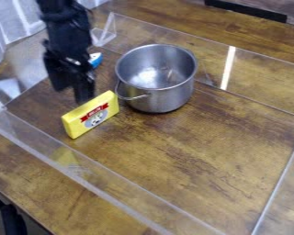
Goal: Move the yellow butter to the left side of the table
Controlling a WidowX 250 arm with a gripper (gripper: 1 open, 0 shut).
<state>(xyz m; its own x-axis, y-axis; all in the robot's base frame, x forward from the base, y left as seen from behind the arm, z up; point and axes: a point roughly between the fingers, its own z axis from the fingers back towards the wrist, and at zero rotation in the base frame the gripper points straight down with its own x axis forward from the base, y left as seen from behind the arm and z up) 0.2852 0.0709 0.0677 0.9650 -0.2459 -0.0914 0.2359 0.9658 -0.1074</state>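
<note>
Soft, low-resolution, glare on plastic walls [231,66]

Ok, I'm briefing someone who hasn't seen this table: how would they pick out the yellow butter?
Start at the steel pot in the middle of the wooden table. Just to its left, below the black gripper, a small flat box sits on the wood: the yellow butter. It is the only yellow thing there, with a red-and-white label on its front.

The single black arm comes down from the top left of the frame, its wrist upright and the gripper [73,88] pointing straight down at the left of the picture. Its dark fingers [63,81] hang parted with a gap between them, and nothing is clamped in that gap.
</note>
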